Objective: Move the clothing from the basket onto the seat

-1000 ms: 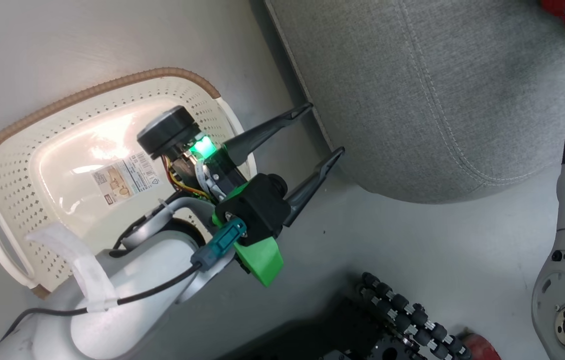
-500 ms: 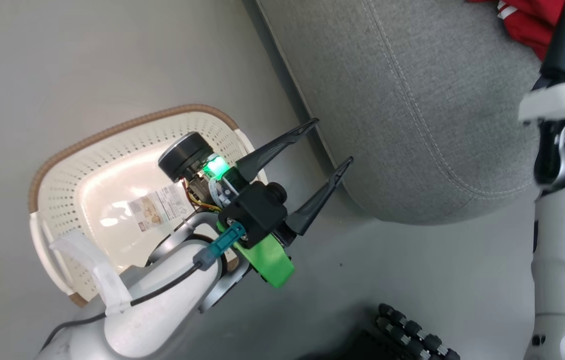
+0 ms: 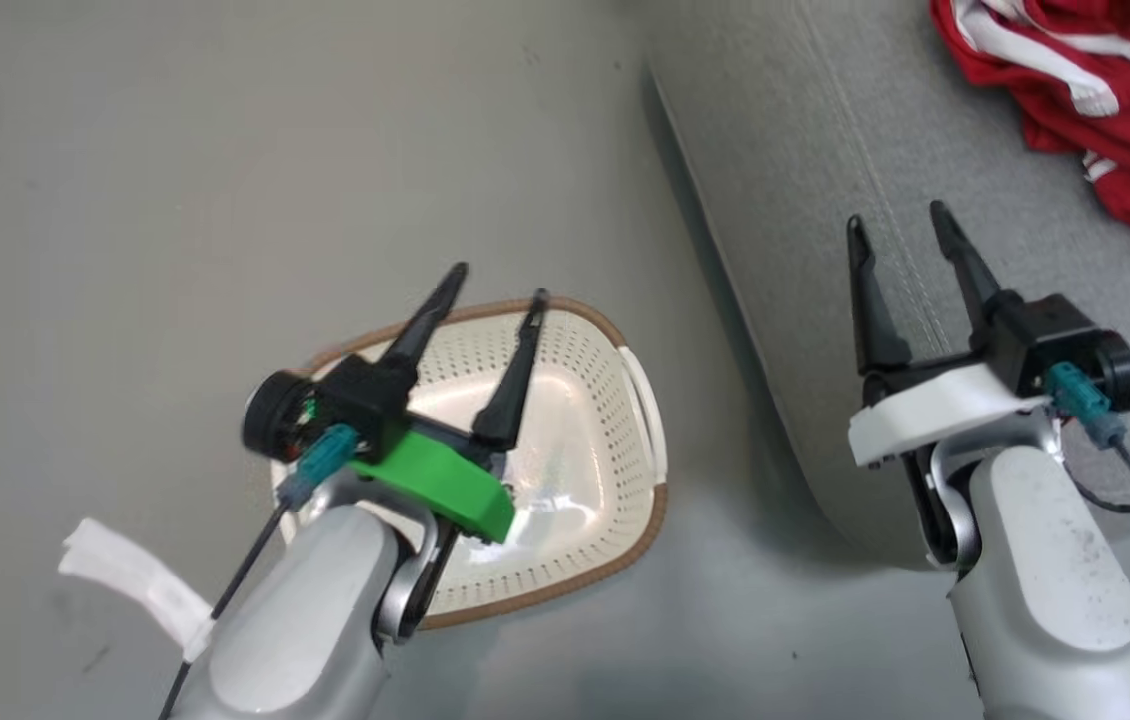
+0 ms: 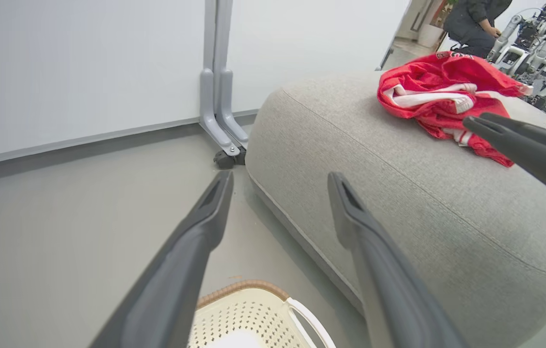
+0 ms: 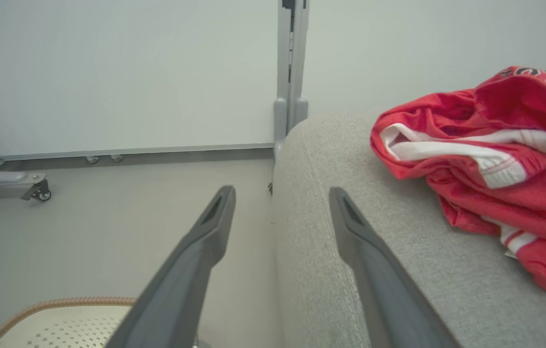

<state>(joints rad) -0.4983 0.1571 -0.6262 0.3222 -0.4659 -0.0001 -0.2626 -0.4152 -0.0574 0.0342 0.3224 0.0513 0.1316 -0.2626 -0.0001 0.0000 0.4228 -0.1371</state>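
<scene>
Dark-fingered and spread, the left tool point(image 3: 500, 282) hangs above the basket point(image 3: 615, 440), the right tool point(image 3: 896, 215) above the seat point(image 3: 805, 200), where red clothing point(image 3: 1115, 110) lies.

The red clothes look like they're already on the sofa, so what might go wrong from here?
1. The right fingers stand open above the seat, near the clothing; a swing that way might snag it and drag it off.
2. The left fingers hang open over the basket; dropping lower might knock or tip it.
</scene>
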